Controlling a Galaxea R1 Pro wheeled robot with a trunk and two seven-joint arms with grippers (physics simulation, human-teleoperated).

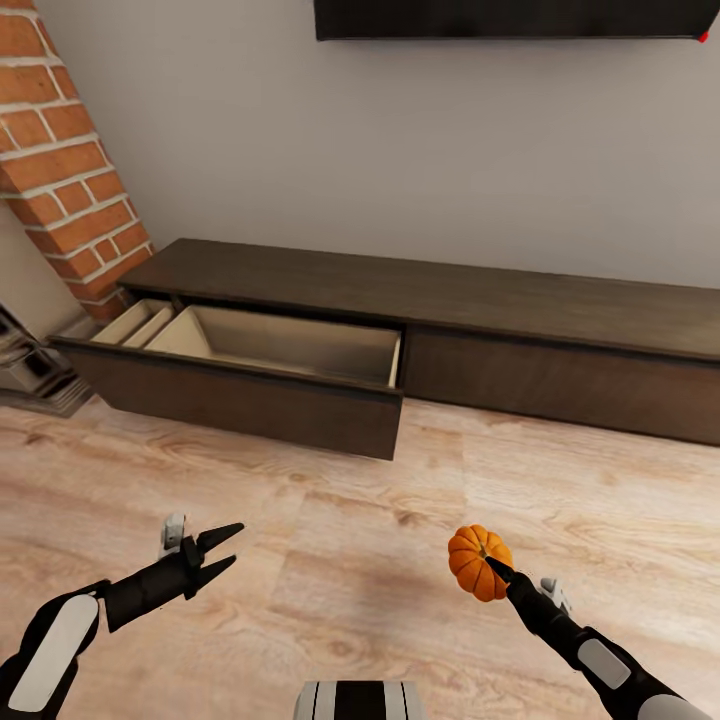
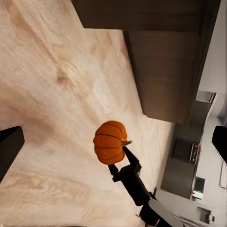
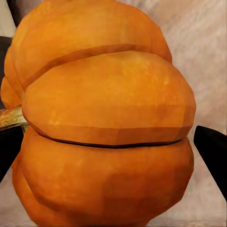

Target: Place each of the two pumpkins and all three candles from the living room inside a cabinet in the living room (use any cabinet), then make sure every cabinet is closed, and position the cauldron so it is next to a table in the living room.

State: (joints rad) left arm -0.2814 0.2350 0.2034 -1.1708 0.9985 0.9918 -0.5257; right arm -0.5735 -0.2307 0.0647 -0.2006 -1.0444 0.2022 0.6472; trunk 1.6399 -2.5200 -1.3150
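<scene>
Nearest the robot, the right pincer (image 1: 492, 568) is clamped on a small orange pumpkin (image 1: 478, 561), holding it in the air above the pale wooden floor (image 1: 340, 540), well short of the cabinet. In the right wrist view the pumpkin (image 3: 106, 127) sits between the two dark fingers (image 3: 213, 146), its ribbed skin pressed against them and its tan stem poking out at one side. The left wrist view catches the same pumpkin (image 2: 109, 142) from across the floor, with the right arm's black fingers closed on it at the stem side.

Level with it, on the other side of the robot, the left pincer (image 1: 222, 553) hangs over the floor with its jaws spread apart and nothing between them; its fingertips (image 2: 9, 142) frame the edges of the left wrist view.

Beyond both arms stands the long, low dark-brown cabinet (image 1: 560, 340) against the grey wall (image 1: 400, 150). Its drawer (image 1: 270, 365) at the brick-column end is pulled out toward the robot, showing a light beige interior. The drawer front beside it, on the side away from the column, is flush and shut. A red brick column (image 1: 70, 170) rises just beside the cabinet's open-drawer end, and a dark flat panel (image 1: 510, 18) hangs on the wall above the cabinet.
</scene>
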